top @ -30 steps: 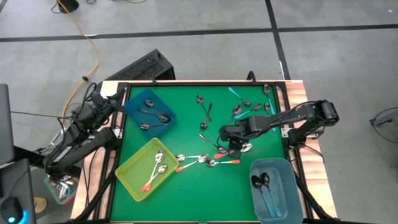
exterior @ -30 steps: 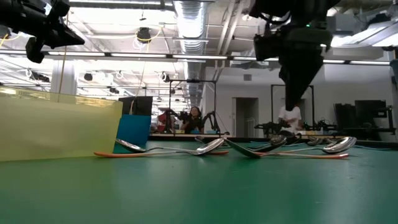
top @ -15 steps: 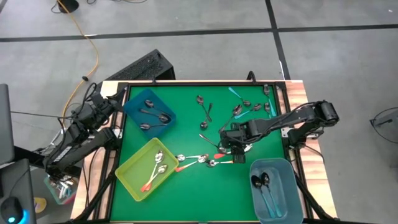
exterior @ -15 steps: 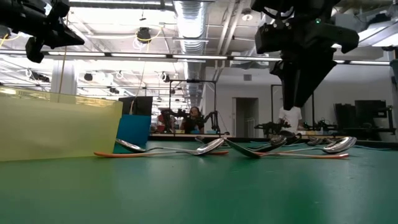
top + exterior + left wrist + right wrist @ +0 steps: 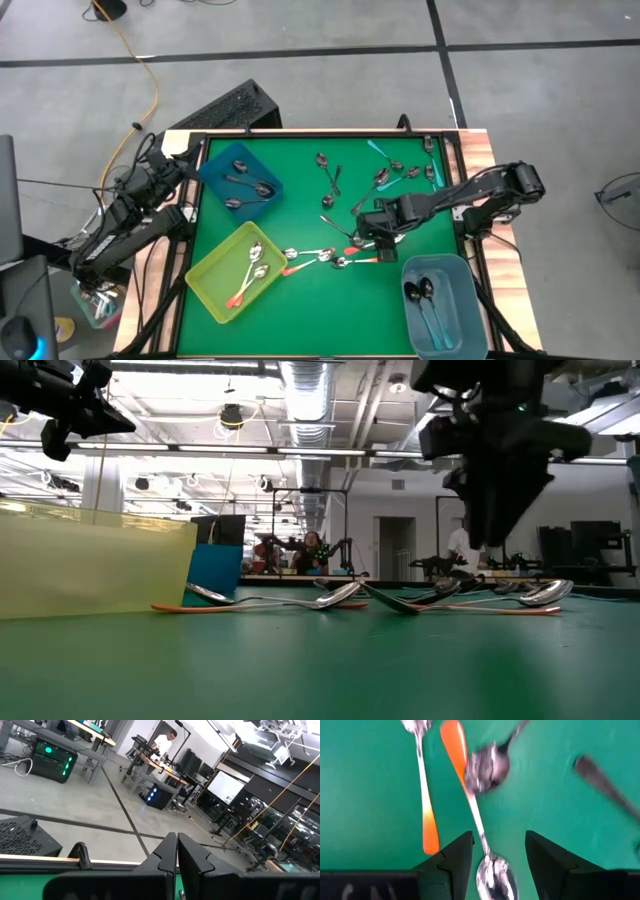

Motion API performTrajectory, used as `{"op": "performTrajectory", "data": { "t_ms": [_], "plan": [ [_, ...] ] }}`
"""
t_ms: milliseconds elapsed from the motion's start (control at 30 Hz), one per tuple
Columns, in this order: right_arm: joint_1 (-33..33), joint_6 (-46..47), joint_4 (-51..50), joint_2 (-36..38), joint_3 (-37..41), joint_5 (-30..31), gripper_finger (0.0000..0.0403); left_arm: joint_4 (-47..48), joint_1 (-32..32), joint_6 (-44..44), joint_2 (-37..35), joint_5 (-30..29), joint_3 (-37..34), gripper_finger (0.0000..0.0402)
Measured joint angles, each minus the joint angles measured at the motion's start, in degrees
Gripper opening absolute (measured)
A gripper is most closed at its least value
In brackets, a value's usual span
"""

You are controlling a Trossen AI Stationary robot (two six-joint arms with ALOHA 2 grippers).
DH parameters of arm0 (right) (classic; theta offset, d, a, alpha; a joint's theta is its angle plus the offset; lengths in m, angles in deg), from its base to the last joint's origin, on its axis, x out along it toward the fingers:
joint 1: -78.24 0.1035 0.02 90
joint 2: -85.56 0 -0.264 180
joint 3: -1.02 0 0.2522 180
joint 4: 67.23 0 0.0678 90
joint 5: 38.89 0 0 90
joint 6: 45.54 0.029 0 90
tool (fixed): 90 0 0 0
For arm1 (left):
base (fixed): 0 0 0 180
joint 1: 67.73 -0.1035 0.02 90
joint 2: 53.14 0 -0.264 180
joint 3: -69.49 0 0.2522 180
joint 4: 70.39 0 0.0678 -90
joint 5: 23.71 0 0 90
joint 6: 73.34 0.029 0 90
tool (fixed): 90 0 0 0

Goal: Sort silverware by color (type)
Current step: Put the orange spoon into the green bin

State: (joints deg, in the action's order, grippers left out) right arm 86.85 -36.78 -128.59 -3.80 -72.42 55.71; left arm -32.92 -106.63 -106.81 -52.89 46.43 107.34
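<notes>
Several spoons lie scattered on the green mat (image 5: 300,210). Orange-handled ones (image 5: 325,257) lie mid-table, and grey and teal ones (image 5: 385,175) sit nearer the far edge. My right gripper (image 5: 373,240) hangs open above the middle cluster, clear of the mat in the low view (image 5: 497,538). In its wrist view the fingers (image 5: 455,865) stand on either side of an orange-handled spoon (image 5: 475,817), whose bowl (image 5: 493,876) lies between them. A dark grey spoon (image 5: 487,767) lies across that spoon's handle. My left gripper (image 5: 176,851) is shut and waits off the table's left edge (image 5: 150,185).
A yellow bin (image 5: 215,285) at the near left holds orange-handled spoons. A dark blue bin (image 5: 215,170) at the far left holds grey ones. A light blue bin (image 5: 455,275) at the near right holds teal-handled ones. A second orange-handled spoon (image 5: 423,795) lies beside the framed one.
My right gripper has drifted a little toward the table's right and near edges above the middle cluster of spoons, and has stayed open. No spoon has moved.
</notes>
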Motion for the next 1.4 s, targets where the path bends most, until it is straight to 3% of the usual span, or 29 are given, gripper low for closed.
{"op": "performTrajectory", "data": {
  "t_ms": [867, 1200, 1400],
  "plan": [
    [0.02, -4.08, 10.23, -0.11, 6.49, -1.23, 0.0191, -0.01, 0.00, 0.04, 0.00, -0.44, 0.00, 0.0000],
    [0.53, -5.25, 9.57, -8.41, 4.31, -2.05, 0.0191, 0.21, 0.02, 0.04, 0.02, -0.51, 0.00, 0.0000],
    [0.54, -4.91, 8.52, -9.45, 3.75, -1.79, 0.0190, 0.38, 0.02, 0.04, 0.02, -0.49, 0.00, 0.0000]
  ]
}}
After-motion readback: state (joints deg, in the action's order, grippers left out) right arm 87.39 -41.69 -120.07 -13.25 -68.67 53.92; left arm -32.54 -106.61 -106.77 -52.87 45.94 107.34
